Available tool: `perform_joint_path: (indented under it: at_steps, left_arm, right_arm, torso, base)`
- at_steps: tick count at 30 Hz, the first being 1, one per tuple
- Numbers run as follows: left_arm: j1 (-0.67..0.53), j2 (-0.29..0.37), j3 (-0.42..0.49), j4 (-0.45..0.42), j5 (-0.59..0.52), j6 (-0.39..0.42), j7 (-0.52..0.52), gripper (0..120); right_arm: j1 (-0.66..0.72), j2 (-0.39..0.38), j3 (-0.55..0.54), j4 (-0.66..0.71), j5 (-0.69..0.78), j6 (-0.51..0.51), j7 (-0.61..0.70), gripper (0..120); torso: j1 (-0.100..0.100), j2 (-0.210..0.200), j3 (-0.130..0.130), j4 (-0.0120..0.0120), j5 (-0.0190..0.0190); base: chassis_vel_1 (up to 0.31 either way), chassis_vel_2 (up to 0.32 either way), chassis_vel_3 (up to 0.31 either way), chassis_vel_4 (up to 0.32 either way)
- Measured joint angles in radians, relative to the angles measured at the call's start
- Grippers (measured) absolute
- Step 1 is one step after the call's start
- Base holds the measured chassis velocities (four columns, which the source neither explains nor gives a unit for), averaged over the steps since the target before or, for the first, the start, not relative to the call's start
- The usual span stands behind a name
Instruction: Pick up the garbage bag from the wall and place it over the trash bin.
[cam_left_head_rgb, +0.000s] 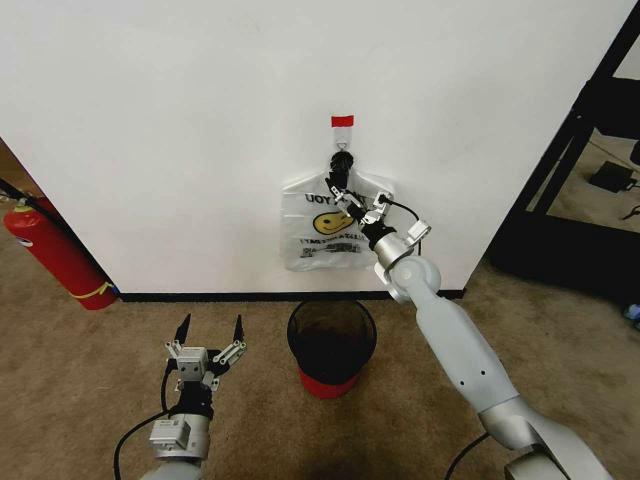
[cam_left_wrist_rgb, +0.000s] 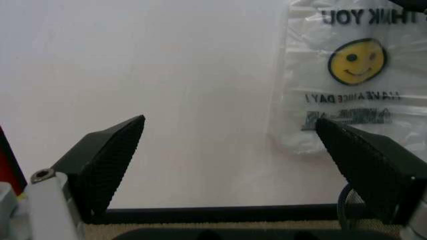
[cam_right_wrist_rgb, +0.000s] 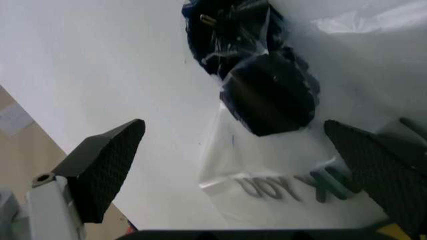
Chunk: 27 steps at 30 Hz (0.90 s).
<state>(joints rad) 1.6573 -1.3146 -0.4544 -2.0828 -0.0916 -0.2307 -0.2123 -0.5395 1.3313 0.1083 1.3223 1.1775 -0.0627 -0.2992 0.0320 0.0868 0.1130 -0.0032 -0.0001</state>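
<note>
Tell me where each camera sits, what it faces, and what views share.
Head view: high, facing the white wall; both arms show, right gripper at the translucent white smiley-face plastic bag, above the black wire-mesh bin.
Left wrist view: low, open left gripper facing the wall.
Right wrist view: open fingers by the black hook.
All share the bag.

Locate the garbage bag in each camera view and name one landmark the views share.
Head view: the garbage bag hangs on the wall above the trash bin, with the right gripper at its top.
Left wrist view: upper right, smiley face showing, beyond the open left gripper.
Right wrist view: upper right to lower middle, draped over the black hook.
Shared landmark: the white wall.
</note>
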Motion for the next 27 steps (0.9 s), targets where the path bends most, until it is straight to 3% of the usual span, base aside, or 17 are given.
perform_joint_path:
  at_steps: [11, 27]
  left_arm:
    - [0.004, -0.001, -0.002, -0.003, 0.007, -0.001, -0.005, 100]
    - [0.022, -0.011, -0.004, -0.037, 0.029, -0.008, -0.005, 100]
  right_arm:
    - [-0.013, -0.012, 0.01, 0.048, 0.03, -0.009, -0.009, 98]
    - [-0.003, -0.015, 0.028, 0.013, 0.042, -0.021, -0.002, 39]
  torso:
    - [0.0, 0.0, 0.0, 0.0, 0.0001]
    - [0.0, 0.0, 0.0, 0.0, 0.0001]
  base:
    - [0.0, 0.0, 0.0, 0.0]
    - [0.0, 0.0, 0.0, 0.0]
